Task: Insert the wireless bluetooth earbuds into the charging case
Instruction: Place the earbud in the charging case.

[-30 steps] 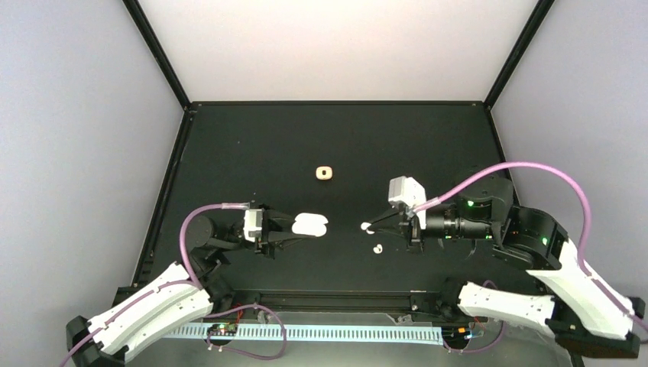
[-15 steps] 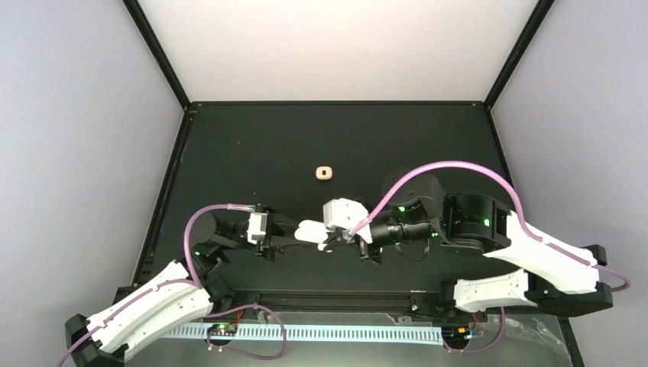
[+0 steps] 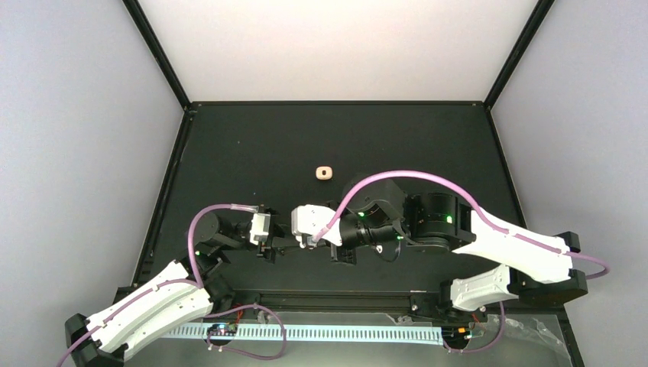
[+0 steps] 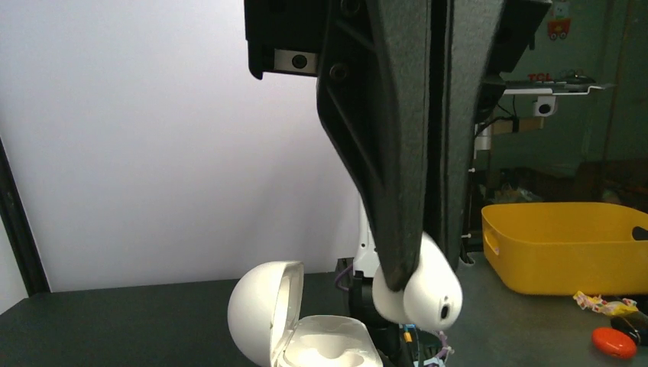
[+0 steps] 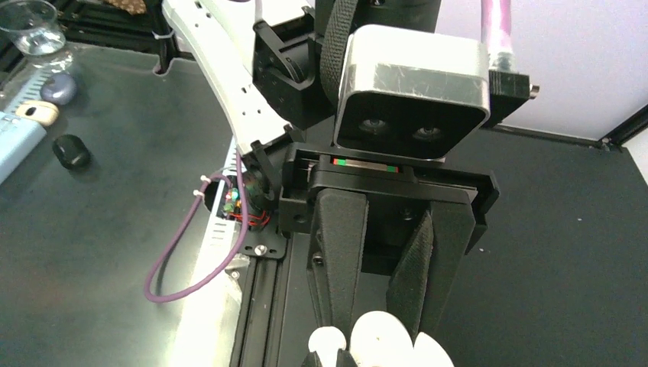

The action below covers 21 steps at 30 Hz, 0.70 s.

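My left gripper (image 3: 284, 243) is shut on the open white charging case (image 4: 321, 340), whose lid (image 4: 260, 310) stands up on the left. In the right wrist view the left fingers (image 5: 340, 260) flank the case (image 5: 390, 336). My right gripper (image 4: 424, 267) points down just above and right of the case, shut on a white bean-shaped earbud (image 4: 428, 294). The earbud also shows between my right fingertips (image 5: 327, 340). In the top view the right wrist camera (image 3: 309, 225) covers the case and earbud. The other earbud lies on the table by the right arm.
A small cream square piece (image 3: 325, 173) lies on the black table behind the grippers. The black frame rail (image 3: 336, 294) runs along the near edge. A yellow bin (image 4: 565, 245) stands off the table.
My right arm has swung left from mid-right of the table, carrying the earbud over the left gripper and the case. The left arm has barely moved.
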Tool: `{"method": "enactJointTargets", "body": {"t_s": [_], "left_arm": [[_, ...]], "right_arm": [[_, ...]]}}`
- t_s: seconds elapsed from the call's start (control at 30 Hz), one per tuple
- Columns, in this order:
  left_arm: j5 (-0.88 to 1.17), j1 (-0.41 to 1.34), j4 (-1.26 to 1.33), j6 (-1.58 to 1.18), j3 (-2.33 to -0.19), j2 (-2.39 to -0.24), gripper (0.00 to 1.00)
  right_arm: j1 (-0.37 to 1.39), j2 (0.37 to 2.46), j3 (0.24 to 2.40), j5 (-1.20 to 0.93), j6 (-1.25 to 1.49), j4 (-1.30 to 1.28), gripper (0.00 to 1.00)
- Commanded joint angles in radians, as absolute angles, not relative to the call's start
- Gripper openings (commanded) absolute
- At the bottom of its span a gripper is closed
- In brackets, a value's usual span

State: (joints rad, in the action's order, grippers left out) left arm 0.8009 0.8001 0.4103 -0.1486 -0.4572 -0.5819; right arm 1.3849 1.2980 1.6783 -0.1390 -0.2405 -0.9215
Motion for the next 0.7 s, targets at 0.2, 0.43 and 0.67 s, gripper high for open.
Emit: {"method": "enactJointTargets", "body": {"t_s": [0.2,0.43,0.67], "left_arm": [[0.820,0.808,0.411,-0.133,-0.495,-0.571,0.02],[0.819,0.810,0.413,-0.135,-0.494,-0.569,0.01],[0.819,0.813,0.428,-0.144,-0.497,-0.570,0.02]], "right_arm": [[1.394,1.304,1.679,0.005,-0.254,-0.912,0.01],[1.396,1.305,1.668,0.017,-0.252,-0.915,0.01],[1.395,1.312,1.660,0.011,-0.246,-0.910,0.01]]}}
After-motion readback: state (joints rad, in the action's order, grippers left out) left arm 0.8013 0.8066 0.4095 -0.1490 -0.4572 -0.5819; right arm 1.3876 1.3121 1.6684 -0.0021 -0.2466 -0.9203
